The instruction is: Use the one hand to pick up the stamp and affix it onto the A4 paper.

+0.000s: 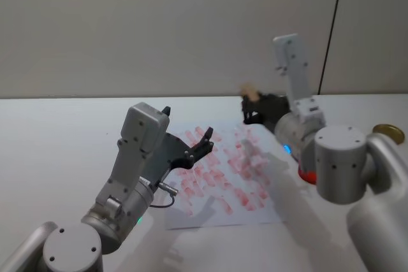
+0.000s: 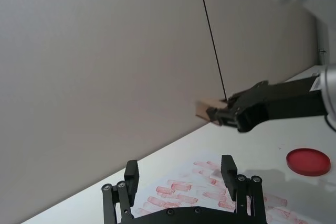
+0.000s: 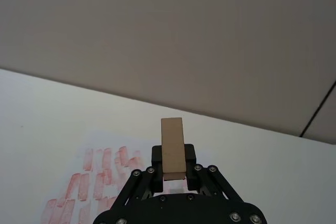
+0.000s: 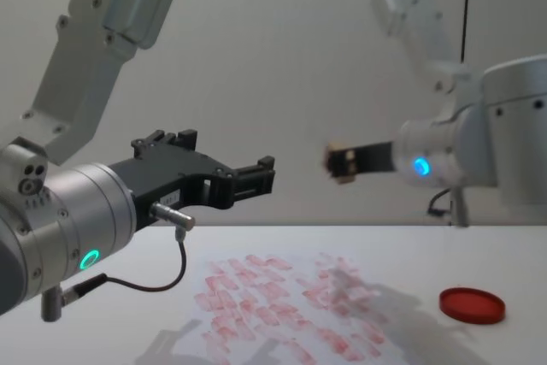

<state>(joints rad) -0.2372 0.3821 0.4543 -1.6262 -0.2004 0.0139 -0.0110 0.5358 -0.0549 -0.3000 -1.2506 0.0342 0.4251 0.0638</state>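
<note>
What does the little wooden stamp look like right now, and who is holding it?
The stamp is a small, plain, light-tan block that looks like wood, long and narrow with flat faces. The right gripper has its jaws shut on one end, so most of the block sticks out past them. It is held up in the air, well above the A4 paper with its rows of pale-red marks, touching nothing but the jaws. The red ink pad lies on the table off to the robot's right of it.

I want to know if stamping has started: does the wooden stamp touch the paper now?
Apart. In the chest view the right gripper holds the stamp in the air, with bare wall showing between it and the paper on the table.
</note>
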